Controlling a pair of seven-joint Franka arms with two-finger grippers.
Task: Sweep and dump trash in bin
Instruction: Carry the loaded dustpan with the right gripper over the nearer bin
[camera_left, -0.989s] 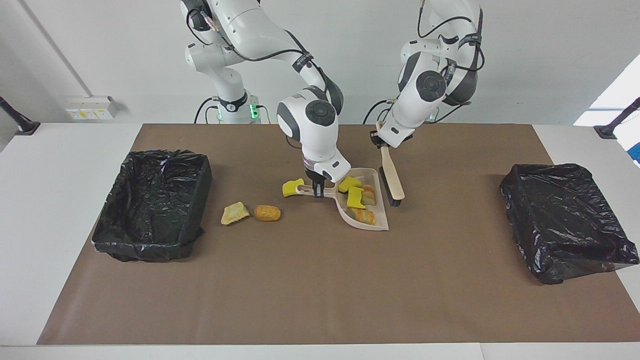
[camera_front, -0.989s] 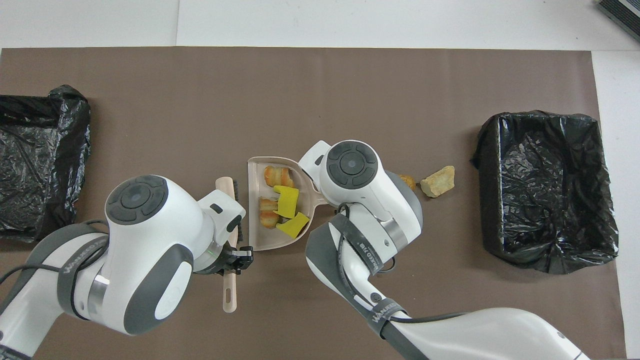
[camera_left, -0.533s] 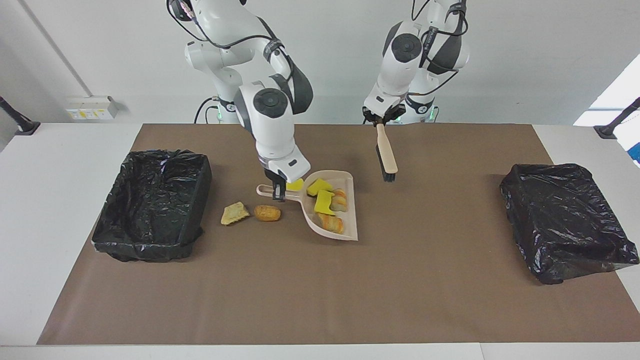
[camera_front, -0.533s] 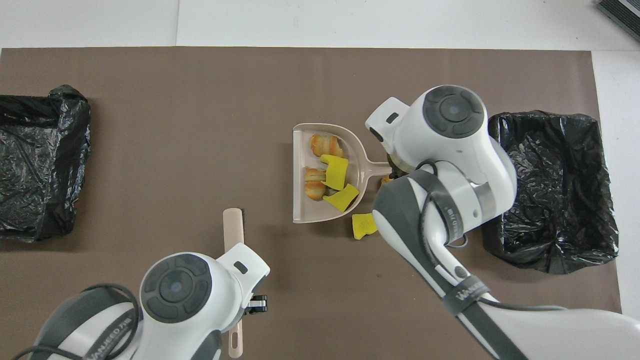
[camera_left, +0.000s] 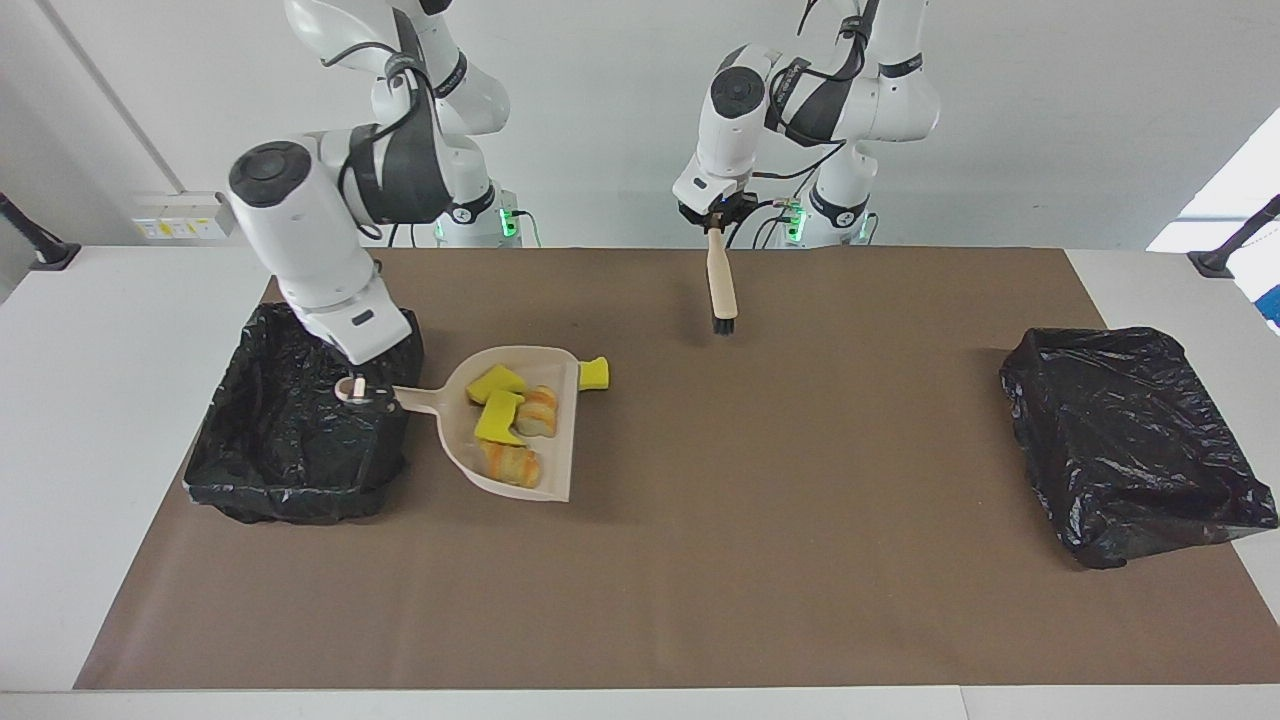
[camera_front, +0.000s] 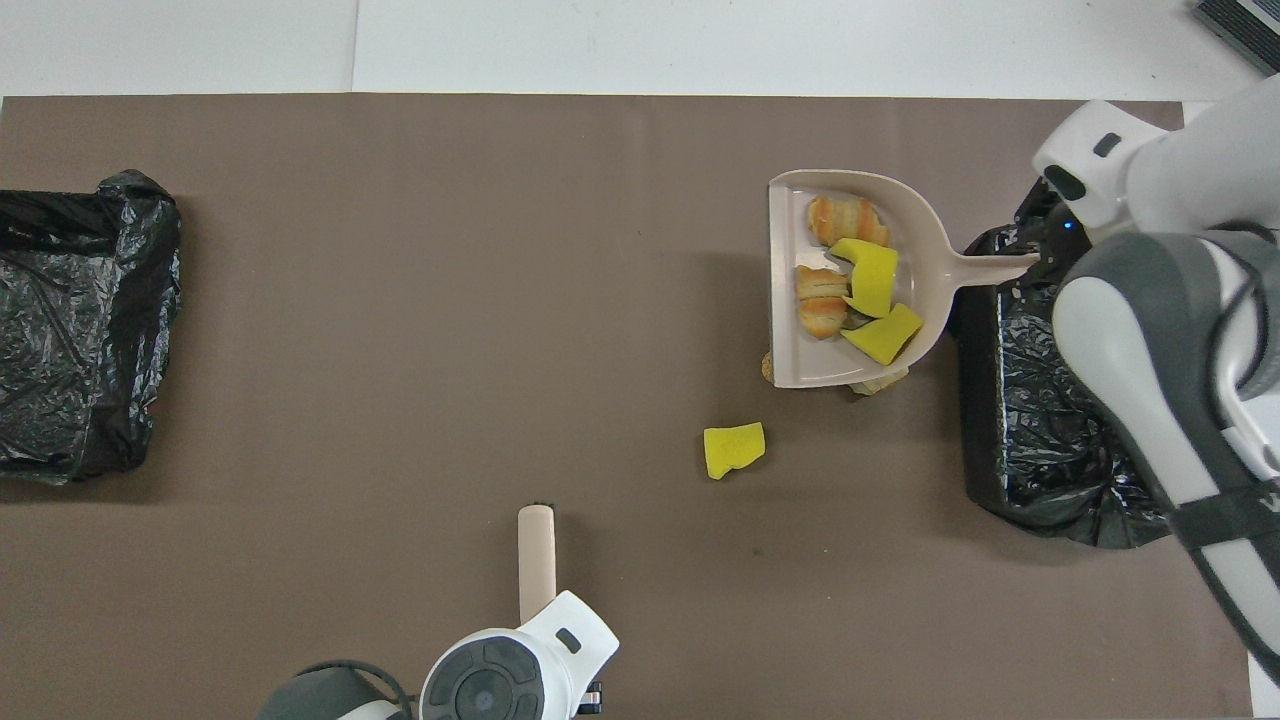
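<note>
Over the bin (camera_left: 300, 420) my right claw (camera_left: 362, 388) grips the loaded dustpan (camera_left: 520, 480); my left claw (camera_left: 714, 222) holds the brush (camera_left: 722, 290) aloft.

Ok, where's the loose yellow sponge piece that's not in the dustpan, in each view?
Facing view: the loose yellow sponge piece lies on the brown mat, beside the dustpan's open edge.
Overhead view: it lies alone on the mat, nearer the robots than the dustpan.
Shared landmark: the dustpan, with yellow and orange-striped scraps in it.
</note>
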